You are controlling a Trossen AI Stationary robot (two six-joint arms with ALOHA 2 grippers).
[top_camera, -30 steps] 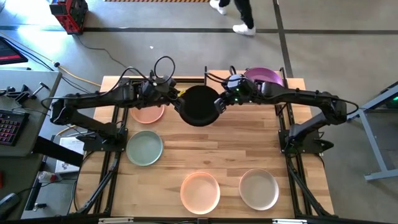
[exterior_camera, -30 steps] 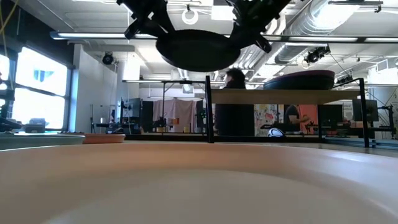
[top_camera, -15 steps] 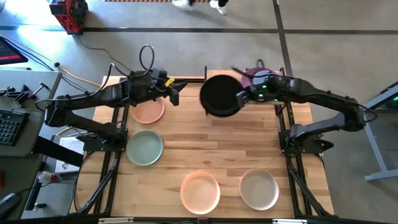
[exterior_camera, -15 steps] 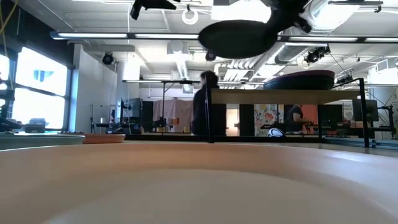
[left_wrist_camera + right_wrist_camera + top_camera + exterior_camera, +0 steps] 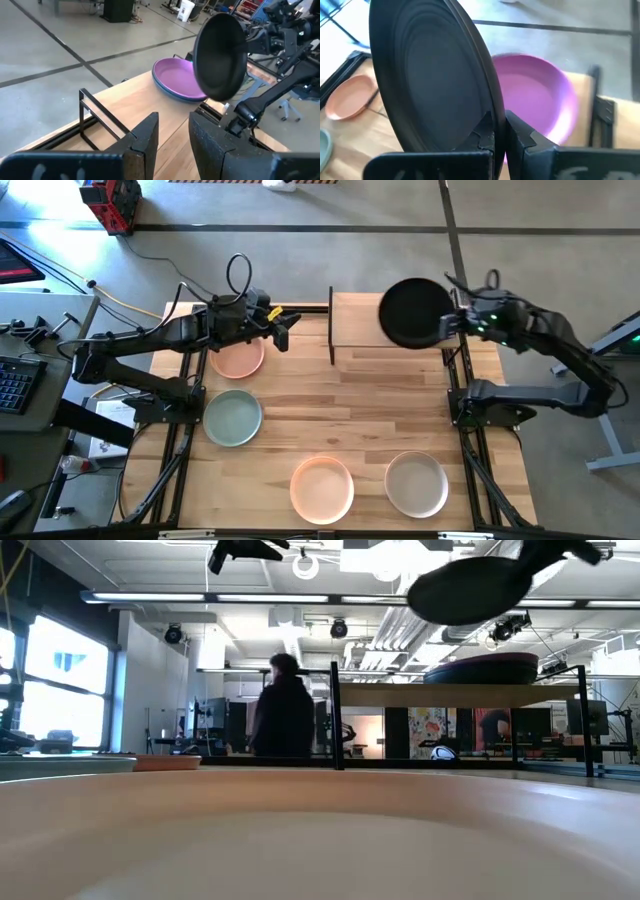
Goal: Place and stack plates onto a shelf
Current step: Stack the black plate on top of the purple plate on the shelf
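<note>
Both arms are dark, near-black, built of slim tubular links joined by chunkier rounded joints. A thin black cable loops up in an arc above the left arm's wrist, and a yellow patch shows just behind the left tool [image 5: 281, 330]. The right arm has a similar thin cable curling over its wrist and small green lights glowing near the right tool [image 5: 447, 325]. Each tool ends in 2 flat, matte black fingers [image 5: 145, 142] with squared edges.
</note>
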